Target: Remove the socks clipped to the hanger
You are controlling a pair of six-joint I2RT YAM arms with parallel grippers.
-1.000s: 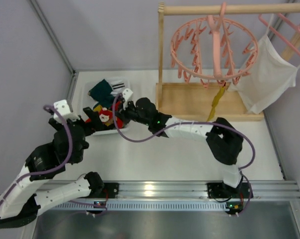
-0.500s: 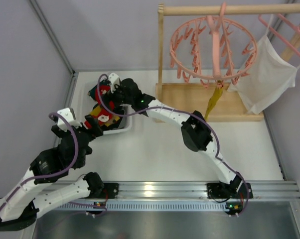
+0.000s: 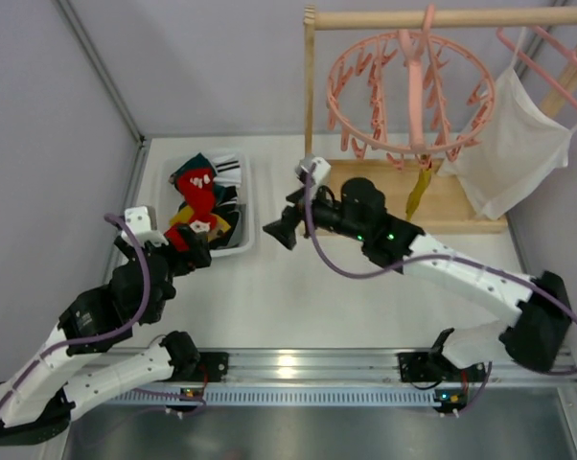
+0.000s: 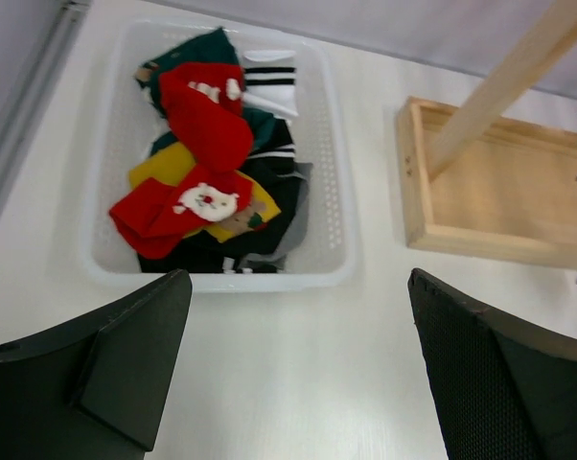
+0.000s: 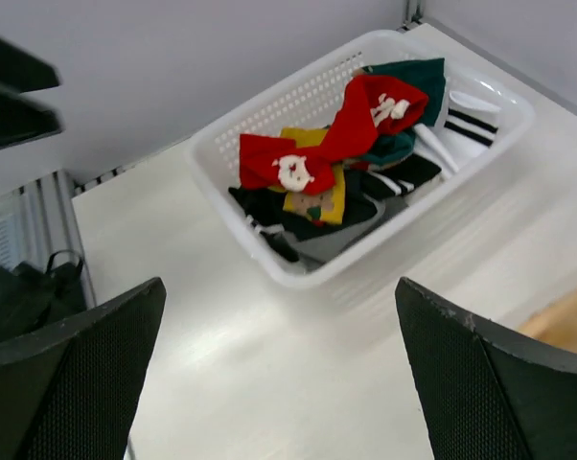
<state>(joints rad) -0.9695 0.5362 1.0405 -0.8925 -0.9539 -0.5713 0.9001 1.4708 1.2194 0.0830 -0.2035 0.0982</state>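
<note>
Grey walls (image 3: 221,67), white table (image 3: 298,307), wooden rack (image 3: 310,96); floor (image 3: 317,436) possibly metal.

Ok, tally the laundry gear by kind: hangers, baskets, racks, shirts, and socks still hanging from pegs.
Hangers: 2, the round clip hanger and the shirt hanger
Baskets: 1, the basket
Racks: 1, the wooden rack
Shirts: 1, the white shirt
Socks on pegs: 1, the mustard sock
Total: 6

No words, numbers or brand marks can be read anywhere; there are just small figures, without letters, on the red socks (image 4: 150,218) in the white basket (image 4: 338,192) at the far left of the tabletop (image 4: 298,383).
</note>
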